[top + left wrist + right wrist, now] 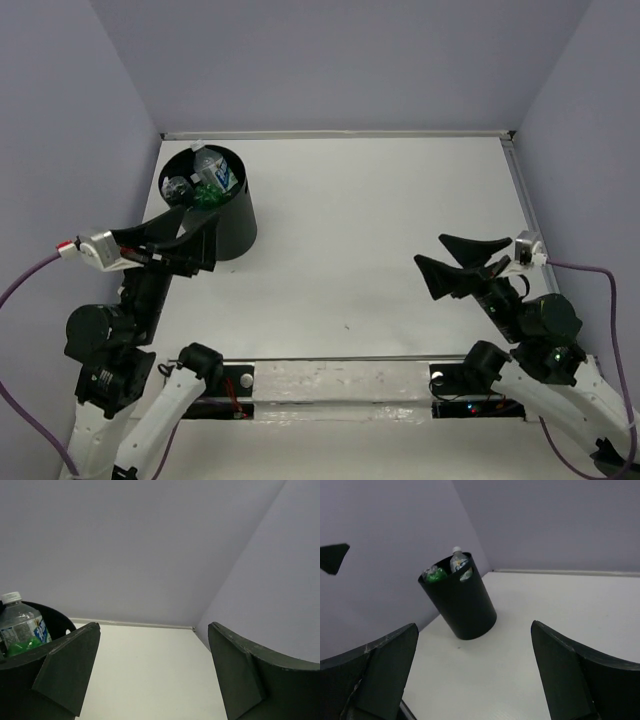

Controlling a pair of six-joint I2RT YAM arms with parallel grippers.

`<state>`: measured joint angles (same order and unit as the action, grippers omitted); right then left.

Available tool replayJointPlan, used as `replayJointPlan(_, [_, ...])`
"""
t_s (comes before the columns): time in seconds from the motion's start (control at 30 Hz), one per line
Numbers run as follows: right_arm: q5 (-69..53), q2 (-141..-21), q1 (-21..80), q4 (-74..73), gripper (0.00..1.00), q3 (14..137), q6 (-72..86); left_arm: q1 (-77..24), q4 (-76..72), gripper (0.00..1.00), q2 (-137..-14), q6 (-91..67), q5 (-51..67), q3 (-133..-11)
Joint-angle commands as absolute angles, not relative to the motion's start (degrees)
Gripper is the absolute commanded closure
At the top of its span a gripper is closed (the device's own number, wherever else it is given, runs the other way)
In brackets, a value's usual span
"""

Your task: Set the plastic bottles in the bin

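Note:
The black bin [222, 212] stands at the table's back left. Plastic bottles stick out of it: a clear one with a blue label [216, 173], a green one [208, 195] and another clear one [178, 188]. No orange bottle shows. My left gripper [200, 240] is open and empty, its fingers in the air, higher than the bin and a way in front of it. In the left wrist view the gripper [154, 627] frames bare table, with the labelled bottle [22, 625] at the left. My right gripper [431, 250] is open and empty at the right, well away from the bin [462, 605].
Lilac walls close the table on the left, back and right. A metal rail [340, 134] runs along the back edge. A clear taped strip [340, 380] lies across the near edge between the arm bases. A small dark speck [347, 325] marks the table.

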<state>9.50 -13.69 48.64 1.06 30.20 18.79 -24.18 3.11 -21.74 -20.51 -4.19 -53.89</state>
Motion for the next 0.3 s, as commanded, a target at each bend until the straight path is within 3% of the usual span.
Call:
replayJointPlan(0.0, [21.33, -11.52, 48.25, -3.34, 0.00, 34.89, 17.49, -24.34, 5.27, 0.01, -16.62, -21.97, 1.85, -50.19])
replayJointPlan(0.27, [23.91, -16.87, 48.25, -2.90, 0.00, 34.88, 19.69, -24.35, 6.77, 0.01, -12.39, -20.92, 0.62, -45.09])
